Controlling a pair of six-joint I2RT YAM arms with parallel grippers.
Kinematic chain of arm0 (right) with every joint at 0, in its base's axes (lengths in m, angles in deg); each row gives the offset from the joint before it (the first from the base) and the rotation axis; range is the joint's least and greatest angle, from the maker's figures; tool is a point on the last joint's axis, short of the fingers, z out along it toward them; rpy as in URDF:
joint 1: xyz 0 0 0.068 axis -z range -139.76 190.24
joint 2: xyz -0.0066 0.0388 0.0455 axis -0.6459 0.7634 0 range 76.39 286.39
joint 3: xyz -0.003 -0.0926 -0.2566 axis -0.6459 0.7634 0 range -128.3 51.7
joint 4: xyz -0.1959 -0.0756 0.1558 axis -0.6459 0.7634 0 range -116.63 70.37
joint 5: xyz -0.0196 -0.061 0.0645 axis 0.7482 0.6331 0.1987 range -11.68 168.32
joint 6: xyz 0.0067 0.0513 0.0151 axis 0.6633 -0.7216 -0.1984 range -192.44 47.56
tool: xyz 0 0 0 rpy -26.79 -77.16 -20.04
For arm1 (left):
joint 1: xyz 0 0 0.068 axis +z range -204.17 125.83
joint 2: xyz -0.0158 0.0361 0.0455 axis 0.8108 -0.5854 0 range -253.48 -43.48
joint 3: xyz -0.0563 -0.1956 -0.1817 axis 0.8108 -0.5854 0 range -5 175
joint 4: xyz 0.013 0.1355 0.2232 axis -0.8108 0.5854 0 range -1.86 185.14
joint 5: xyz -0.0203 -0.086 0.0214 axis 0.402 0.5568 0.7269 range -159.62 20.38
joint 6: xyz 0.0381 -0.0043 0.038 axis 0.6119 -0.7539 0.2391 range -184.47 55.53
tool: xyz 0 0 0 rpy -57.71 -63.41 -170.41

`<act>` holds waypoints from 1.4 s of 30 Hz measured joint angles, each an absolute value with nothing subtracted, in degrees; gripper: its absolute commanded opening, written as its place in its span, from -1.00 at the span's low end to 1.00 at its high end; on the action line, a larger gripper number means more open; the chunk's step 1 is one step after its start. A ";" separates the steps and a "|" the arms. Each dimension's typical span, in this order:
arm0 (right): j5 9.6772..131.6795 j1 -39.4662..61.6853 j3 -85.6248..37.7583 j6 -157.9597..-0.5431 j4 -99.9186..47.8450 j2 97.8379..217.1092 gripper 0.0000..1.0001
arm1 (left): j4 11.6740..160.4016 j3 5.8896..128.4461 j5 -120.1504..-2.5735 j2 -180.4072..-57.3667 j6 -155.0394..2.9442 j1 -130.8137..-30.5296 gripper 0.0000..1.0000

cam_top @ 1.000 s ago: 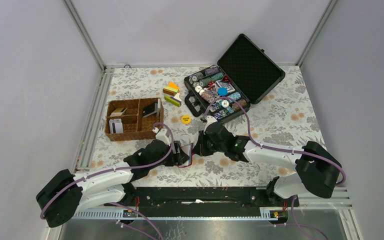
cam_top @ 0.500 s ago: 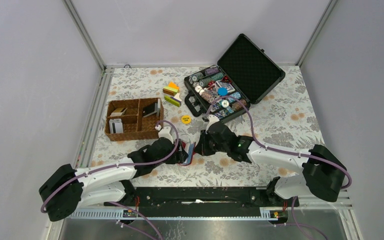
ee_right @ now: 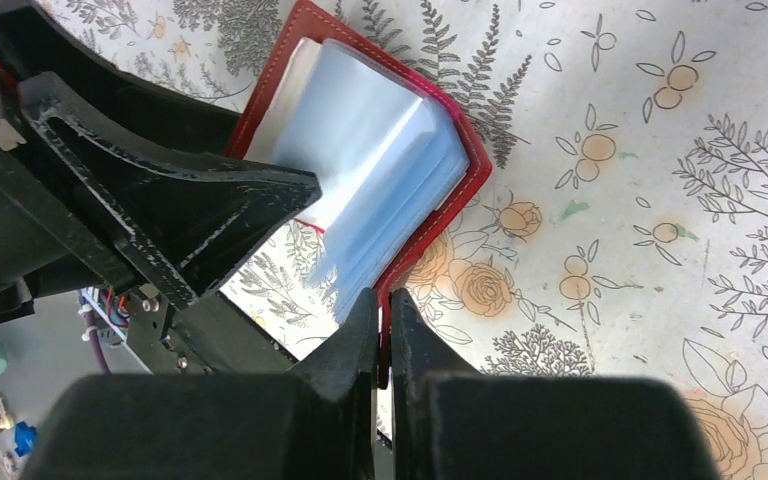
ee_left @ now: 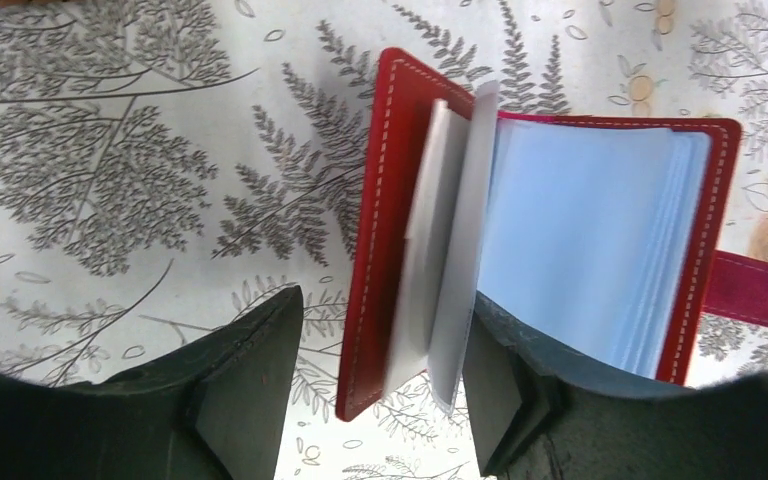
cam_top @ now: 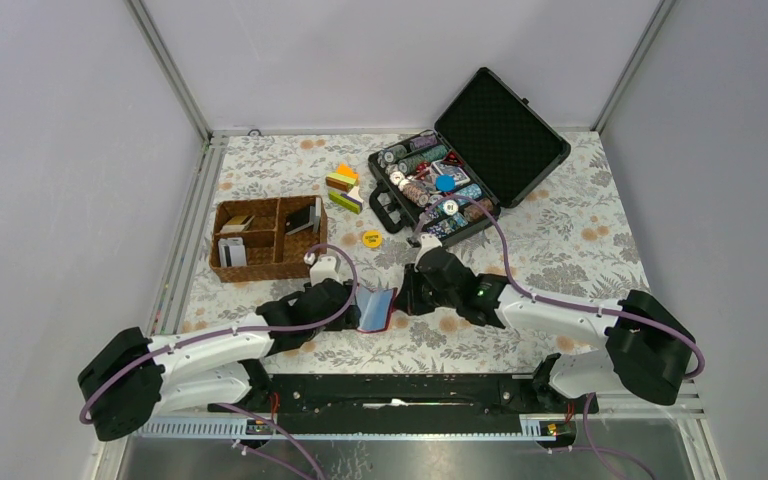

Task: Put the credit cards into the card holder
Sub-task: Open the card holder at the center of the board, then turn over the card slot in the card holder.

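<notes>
The card holder [cam_top: 375,308], a red wallet, stands open between both grippers and shows light blue clear pockets [ee_left: 600,200]. My right gripper [ee_right: 382,310] is shut on the edge of its red cover [ee_right: 465,185]. My left gripper [ee_left: 375,395] is open. Its fingers [ee_left: 240,390] straddle the other red cover, a whitish card [ee_left: 425,220] and a clear sleeve. The left finger is clear of the cover; the right finger sits against the sleeve. More credit cards [cam_top: 230,250] stand in the wicker basket, with a dark one [cam_top: 303,217] in another compartment.
The brown wicker basket [cam_top: 260,270] sits at the left, behind the left arm. A black hard case [cam_top: 500,125] full of poker chips lies open at the back right. A yellow chip [cam_top: 371,238] and coloured blocks [cam_top: 343,188] lie behind the grippers.
The card holder has swung open, and its blue pockets now face up. The left gripper has narrowed a little around the left cover. The right gripper keeps its grip.
</notes>
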State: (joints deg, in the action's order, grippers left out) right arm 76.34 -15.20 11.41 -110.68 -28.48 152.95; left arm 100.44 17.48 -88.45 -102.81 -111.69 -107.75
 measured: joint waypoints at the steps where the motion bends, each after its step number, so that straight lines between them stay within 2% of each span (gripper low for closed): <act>1: 76.41 -15.20 11.54 -110.68 -28.44 152.95 -1.00 | 101.24 17.61 -89.17 -102.77 -111.78 -107.91 0.20; 6: 79.05 -15.20 12.13 -110.65 -27.39 152.95 -0.99 | 105.11 18.20 -92.04 -101.76 -112.52 -108.59 0.21; 9: 81.39 -15.20 12.41 -110.61 -25.64 152.95 -0.86 | 106.32 18.20 -92.91 -100.93 -112.96 -108.67 0.21; 10: 82.07 -15.20 12.48 -110.59 -25.22 152.99 -0.78 | 106.53 18.20 -93.00 -100.78 -113.07 -108.67 0.21; 14: 84.63 -15.20 12.70 -110.17 -23.76 153.54 -0.19 | 106.82 18.18 -93.17 -100.36 -113.85 -108.78 0.11; 16: 85.56 -15.20 12.70 -109.95 -22.91 153.91 0.02 | 106.42 17.85 -92.96 -99.80 -113.90 -108.83 0.08; 21: 87.90 -15.20 12.68 -109.56 -20.15 153.67 0.19 | 102.80 15.05 -91.16 -97.26 -113.92 -108.83 -0.02; 25: 88.14 -15.20 12.68 -109.54 -18.62 149.58 0.15 | 100.00 13.46 -89.20 -96.84 -114.25 -108.83 -0.20; 29: 86.88 -15.20 12.68 -109.56 -20.20 146.76 -0.03 | 98.10 12.87 -87.93 -96.84 -114.64 -108.83 -0.44; 37: 78.53 -15.20 13.92 -112.14 -27.69 154.02 -0.26 | 95.89 12.82 -86.29 -96.84 -115.56 -108.83 -0.85; 42: 75.47 -15.23 14.49 -114.24 -31.36 158.15 -0.35 | 94.86 12.04 -85.92 -96.82 -116.08 -108.83 -1.00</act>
State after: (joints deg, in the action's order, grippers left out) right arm 75.47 -15.23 14.49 -114.24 -31.36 158.15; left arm 94.86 12.04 -85.92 -96.82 -116.08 -108.83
